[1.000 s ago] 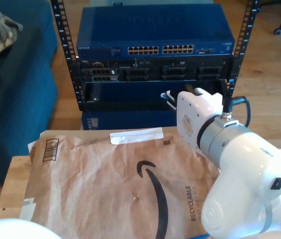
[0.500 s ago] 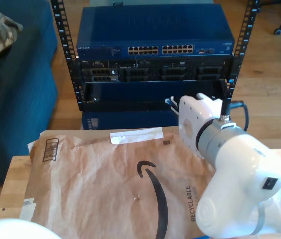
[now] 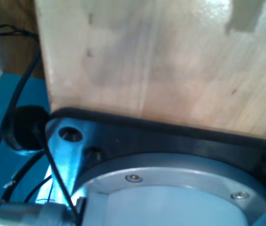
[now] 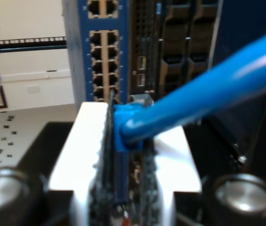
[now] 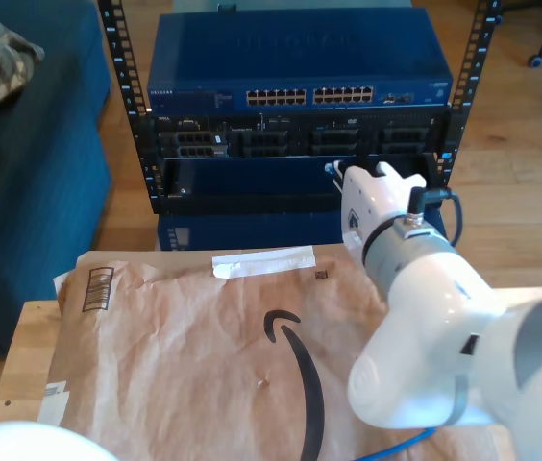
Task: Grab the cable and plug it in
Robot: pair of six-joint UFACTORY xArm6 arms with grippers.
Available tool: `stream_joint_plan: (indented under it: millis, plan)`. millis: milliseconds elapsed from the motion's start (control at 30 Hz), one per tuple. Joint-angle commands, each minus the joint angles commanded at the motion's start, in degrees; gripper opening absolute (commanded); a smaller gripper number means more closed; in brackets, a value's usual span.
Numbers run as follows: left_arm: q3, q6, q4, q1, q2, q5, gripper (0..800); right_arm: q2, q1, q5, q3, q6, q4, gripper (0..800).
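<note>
My second gripper (image 4: 126,155) is shut on the cable (image 4: 208,89), a bright blue lead whose plug end (image 4: 128,120) is pinched between the dark pads (image 4: 105,141). The plug points at the blue switch's rows of ports (image 4: 102,47), still a short way off. In the exterior view my second gripper (image 5: 334,173) hovers in front of the rack, below the blue switch (image 5: 300,67) and its port row (image 5: 309,96). A loop of the cable (image 5: 401,445) trails out under the white arm at the bottom of the exterior view.
A brown paper mailer (image 5: 204,355) covers the wooden table (image 5: 26,355). The black rack (image 5: 290,144) holds more units under the switch. A blue sofa (image 5: 31,163) stands at the exterior view's left. The first wrist view looks onto the wooden tabletop (image 3: 161,61) and a round arm base (image 3: 170,188).
The second arm has pushed forward toward the rack with the cable, its gripper rising in the exterior view from the mailer's far edge to the rack's lower units.
</note>
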Motion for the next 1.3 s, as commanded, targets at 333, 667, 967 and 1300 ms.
stream_joint_plan:
  millis: [333,667,967,1300]
  plan:
    - [0.0,0.0,0.0,0.0,0.0,0.0,800,4.9,-6.2,-9.3,-2.5,0.4,-1.3,0]
    - [0.0,0.0,0.0,0.0,0.0,0.0,800,9.4,-6.2,-15.8,-3.3,0.4,-2.5,0]
    - [0.0,0.0,0.0,0.0,0.0,0.0,800,17.1,-8.4,-17.8,-13.5,0.4,-2.3,0]
    - [0.0,0.0,0.0,0.0,0.0,0.0,800,24.8,-9.8,-20.4,-19.5,4.5,-2.0,0]
